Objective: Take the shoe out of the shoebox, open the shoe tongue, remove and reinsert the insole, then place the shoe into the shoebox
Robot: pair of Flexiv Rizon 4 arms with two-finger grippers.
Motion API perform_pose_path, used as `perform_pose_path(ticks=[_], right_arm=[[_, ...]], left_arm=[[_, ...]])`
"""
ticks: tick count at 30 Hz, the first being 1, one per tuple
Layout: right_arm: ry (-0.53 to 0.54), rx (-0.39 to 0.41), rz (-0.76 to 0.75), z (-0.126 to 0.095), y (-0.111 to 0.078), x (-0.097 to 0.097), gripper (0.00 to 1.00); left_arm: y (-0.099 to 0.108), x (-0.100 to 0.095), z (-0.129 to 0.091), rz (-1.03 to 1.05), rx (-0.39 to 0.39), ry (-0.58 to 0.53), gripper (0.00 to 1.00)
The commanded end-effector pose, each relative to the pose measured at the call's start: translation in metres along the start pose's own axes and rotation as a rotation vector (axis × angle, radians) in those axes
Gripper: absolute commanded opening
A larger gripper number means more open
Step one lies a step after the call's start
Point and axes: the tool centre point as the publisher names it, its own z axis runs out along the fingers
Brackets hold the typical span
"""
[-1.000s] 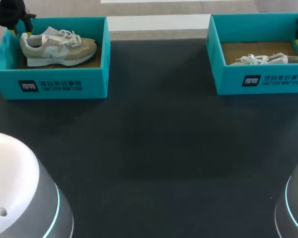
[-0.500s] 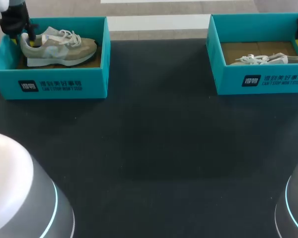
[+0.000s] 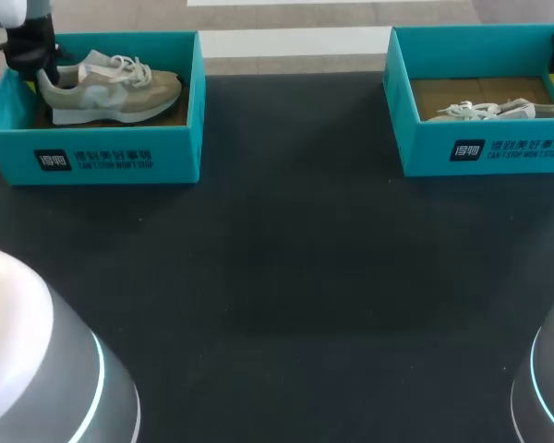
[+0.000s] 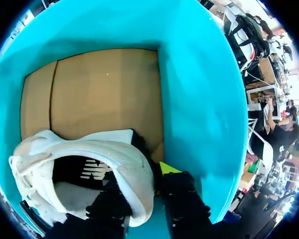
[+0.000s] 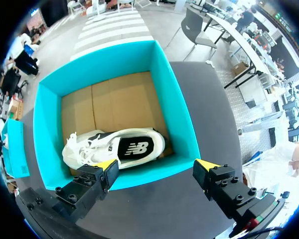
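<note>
One second brings left claw down into left shoebox. Now pinching shoe heel collar: one finger inside, one outside. Shoe not yet out, lift-out likely next. Right claw spread, second shoe beneath it in other shoebox.

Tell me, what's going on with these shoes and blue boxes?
The left gripper is down inside the left shoebox, at the heel of the shoe standing there. The right gripper hangs open above the right shoebox, where another shoe stands on its sole. Neither shoe is out yet.
</note>
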Motion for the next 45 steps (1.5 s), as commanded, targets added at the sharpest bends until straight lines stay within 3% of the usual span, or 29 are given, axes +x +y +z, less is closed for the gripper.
perform_pose_path(ticks=[1,10,21,30,45], right_arm=[[0.001,-0.003,0.001,0.0,-0.001,0.0,1.0],[0.001,-0.003,0.001,0.0,-0.001,0.0,1.0],[0.001,-0.003,0.001,0.0,-0.001,0.0,1.0],[0.001,-0.003,0.001,0.0,-0.001,0.0,1.0],[0.001,-0.003,0.001,0.0,-0.001,0.0,1.0]], left_arm=[[0.009,0.0,0.003,0.003,0.03,0.004,0.0],[0.0,0.005,-0.022,0.031,0.042,0.024,0.0],[-0.02,0.009,-0.11,0.022,0.054,0.038,0.0],[-0.038,0.031,-0.177,-0.003,0.01,0.041,0.0],[-0.038,0.031,-0.177,-0.003,0.01,0.041,0.0]])
